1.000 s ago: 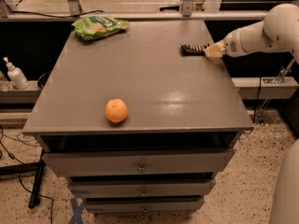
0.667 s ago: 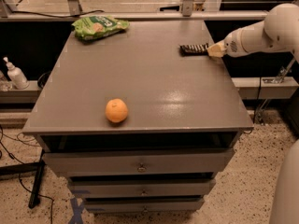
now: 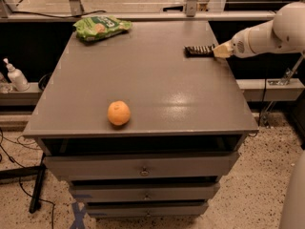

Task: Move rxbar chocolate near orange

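Observation:
The rxbar chocolate (image 3: 198, 50) is a narrow black bar with pale lettering. It lies at the far right of the grey cabinet top (image 3: 157, 94). My gripper (image 3: 220, 50) reaches in from the right on the white arm and sits at the bar's right end, touching it. The orange (image 3: 118, 113) rests near the front left edge of the top, well away from the bar and the gripper.
A green crinkly snack bag (image 3: 101, 26) lies at the back left corner. The cabinet has drawers below its front edge. A white pump bottle (image 3: 15, 75) stands on a low ledge to the left. Metal posts rise behind the cabinet.

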Robot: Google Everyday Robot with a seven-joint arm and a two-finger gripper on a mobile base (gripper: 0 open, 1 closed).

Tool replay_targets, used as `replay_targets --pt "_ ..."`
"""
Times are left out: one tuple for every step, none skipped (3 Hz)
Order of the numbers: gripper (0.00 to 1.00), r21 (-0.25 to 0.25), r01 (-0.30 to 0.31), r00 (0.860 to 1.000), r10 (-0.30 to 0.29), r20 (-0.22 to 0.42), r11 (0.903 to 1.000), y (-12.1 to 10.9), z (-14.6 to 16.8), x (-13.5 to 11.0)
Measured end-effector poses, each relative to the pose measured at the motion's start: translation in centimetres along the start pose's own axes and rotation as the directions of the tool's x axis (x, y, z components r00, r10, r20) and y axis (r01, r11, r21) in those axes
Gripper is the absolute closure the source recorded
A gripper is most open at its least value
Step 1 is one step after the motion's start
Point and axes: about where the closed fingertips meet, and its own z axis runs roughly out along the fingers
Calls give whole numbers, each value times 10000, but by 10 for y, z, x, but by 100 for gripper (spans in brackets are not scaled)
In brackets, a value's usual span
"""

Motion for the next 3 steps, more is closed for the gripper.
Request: replay_targets --pt "100 -119 34 9998 -31 195 9999 7 -13 -11" --pt "100 -500 -109 9995 123 279 9987 26 -39 -17" --pt "100 -930 -185 9998 191 61 9955 47 -70 -15"
